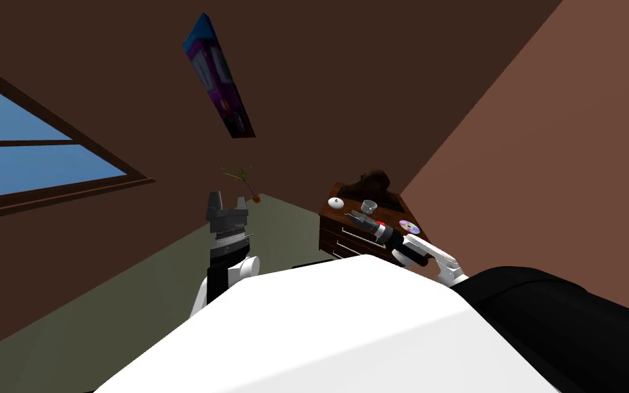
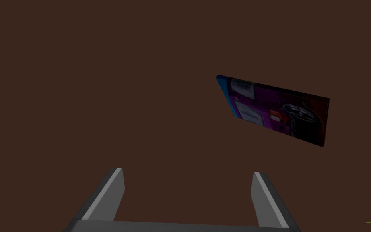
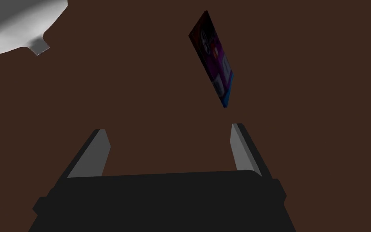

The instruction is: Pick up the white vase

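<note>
My right jaws (image 3: 167, 131) hang spread over the worktop (image 1: 333, 239), pinching nothing. The vase (image 1: 335, 202), squat and white, stands on that worktop near my right fingers (image 3: 96, 155) and apart from them. My right wrist view catches its rounded body off to one side. A cup (image 1: 369, 205) and a disc (image 1: 408, 227) sit on the worktop too. My left jaws (image 1: 226, 199) are raised well apart from all this, spread and empty.
</note>
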